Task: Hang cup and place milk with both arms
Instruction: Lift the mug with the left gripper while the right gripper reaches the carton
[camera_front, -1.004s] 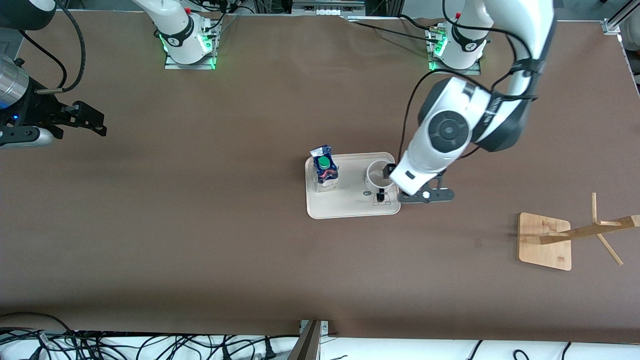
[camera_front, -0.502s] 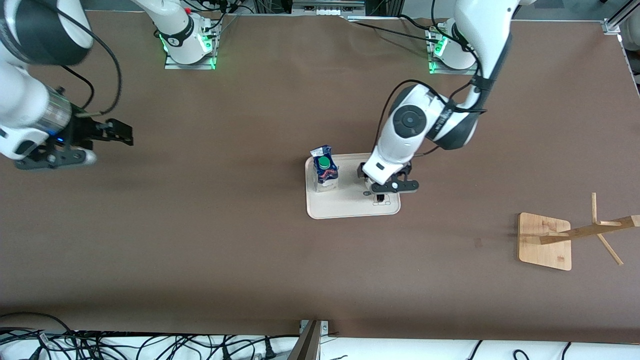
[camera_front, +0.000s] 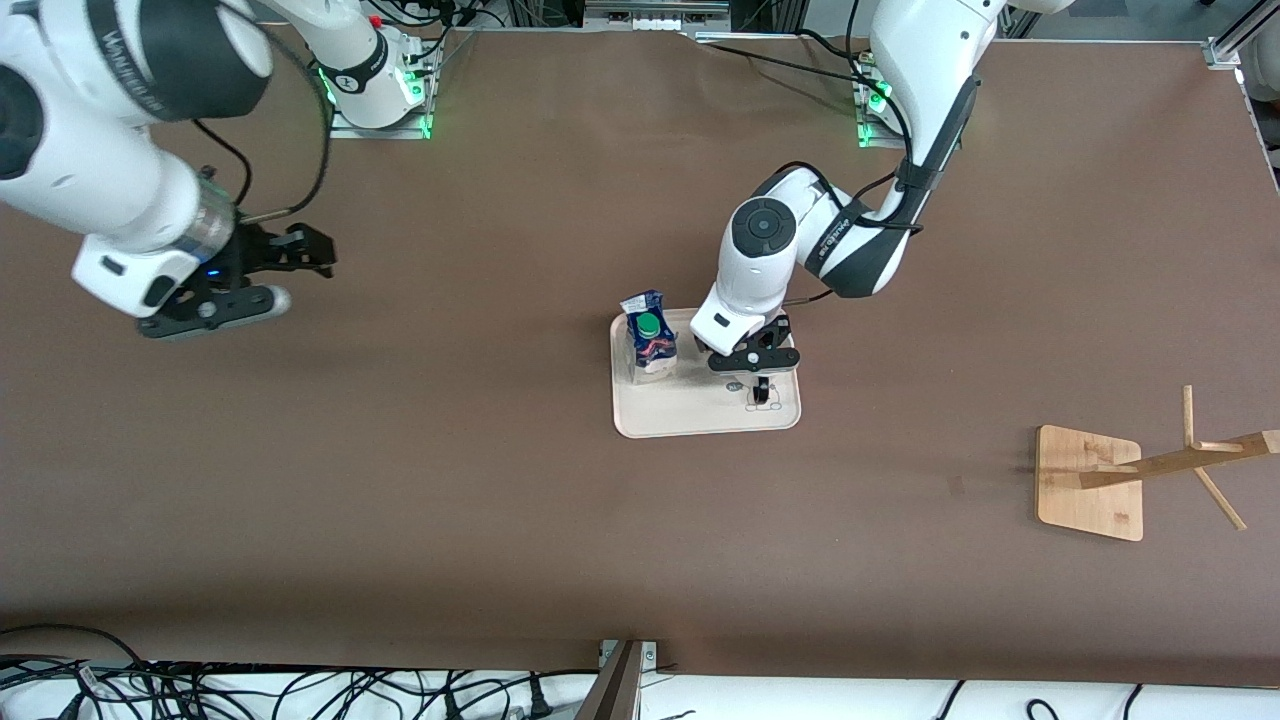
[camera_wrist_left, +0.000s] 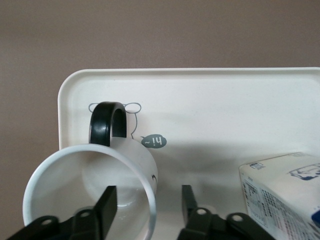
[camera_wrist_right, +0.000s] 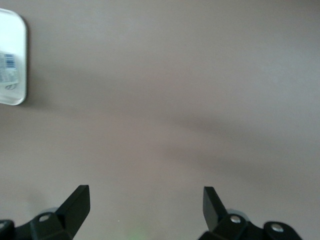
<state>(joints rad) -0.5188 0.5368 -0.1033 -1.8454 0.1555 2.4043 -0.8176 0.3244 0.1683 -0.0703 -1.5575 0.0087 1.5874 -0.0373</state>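
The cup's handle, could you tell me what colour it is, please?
Black, on the white cup; handle clearest in the left wrist view.

A robotics lab: two white jointed robot arms bolted to a brown worktop, black cables tangled along its edge.

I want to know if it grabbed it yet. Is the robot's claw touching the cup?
Cannot tell. In the left wrist view the left claw straddles the cup wall, one finger inside, one outside, but no plain contact or gap shows.
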